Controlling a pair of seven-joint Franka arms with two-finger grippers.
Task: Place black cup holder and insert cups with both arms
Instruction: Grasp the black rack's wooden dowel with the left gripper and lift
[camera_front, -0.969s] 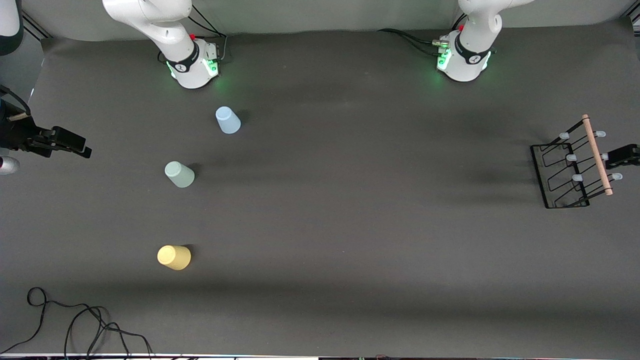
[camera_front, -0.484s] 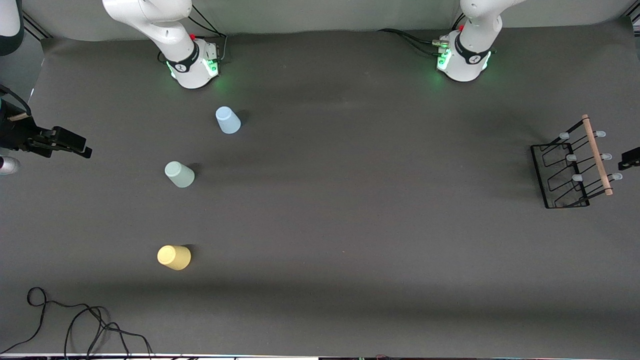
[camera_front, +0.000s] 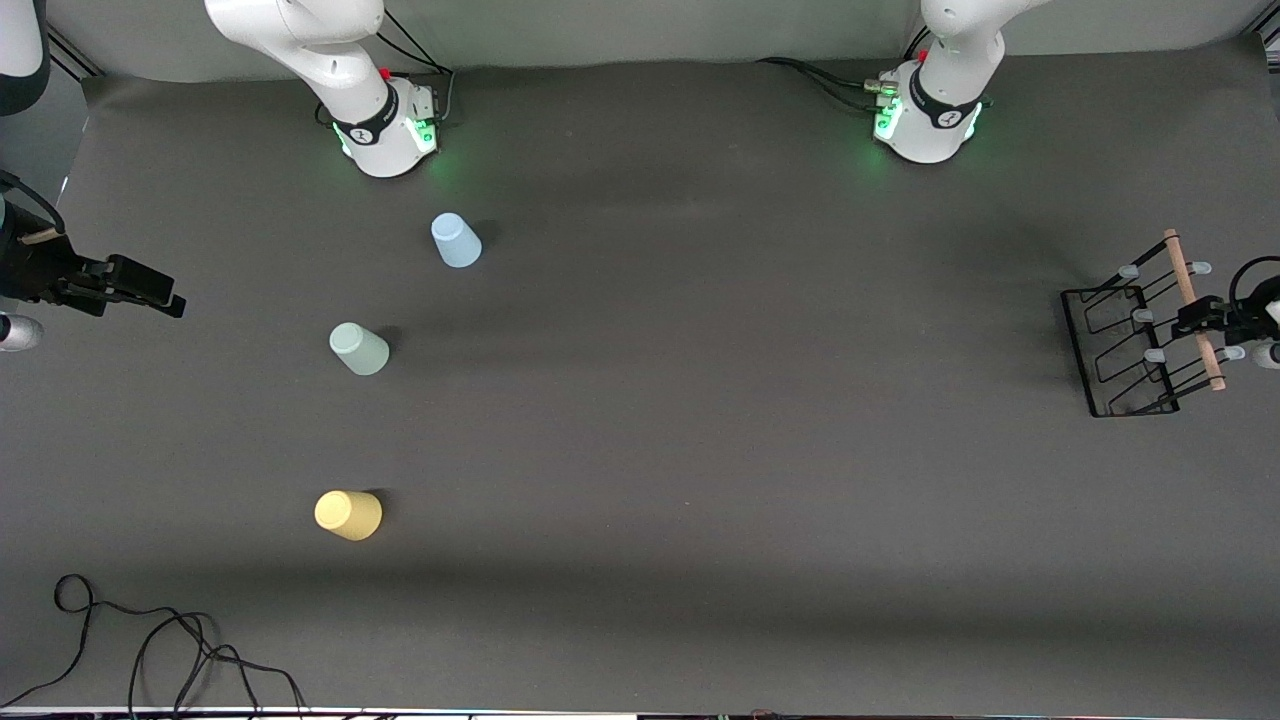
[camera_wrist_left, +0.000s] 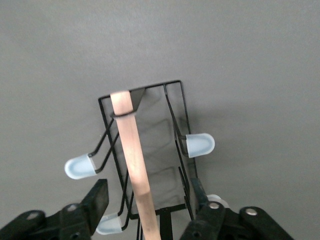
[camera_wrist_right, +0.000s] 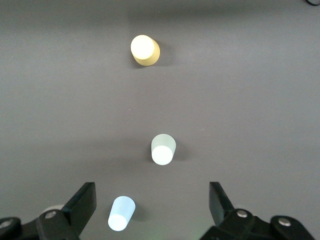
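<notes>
At the right gripper (camera_front: 150, 290): spread wide, grips nothing, waits over bare mat at the right arm's end of the table. Ahead of its fingers, well apart from them and from each other, the yellow cup (camera_front: 348, 515), green cup (camera_front: 359, 349) and blue cup (camera_front: 456, 241), all standing on the table and none yet on a peg. Well off toward the left arm's end, the holder (camera_front: 1140, 340), resting flat on the table. At the left gripper (camera_front: 1200, 318): open, holds nothing yet, hangs low with one finger on each side of the rod (camera_wrist_left: 131, 145), apparently just short of closing on it. Risks from here, as a judgement: closing away from the rod's middle and so tipping the holder on the lift; catching a finger on the grey pegs (camera_wrist_left: 199, 145) just beside the rod; slipping or swivelling round the smooth round wood, leaving the holder to swing and land crooked; later, knocking over a light cup with a careless approach.
</notes>
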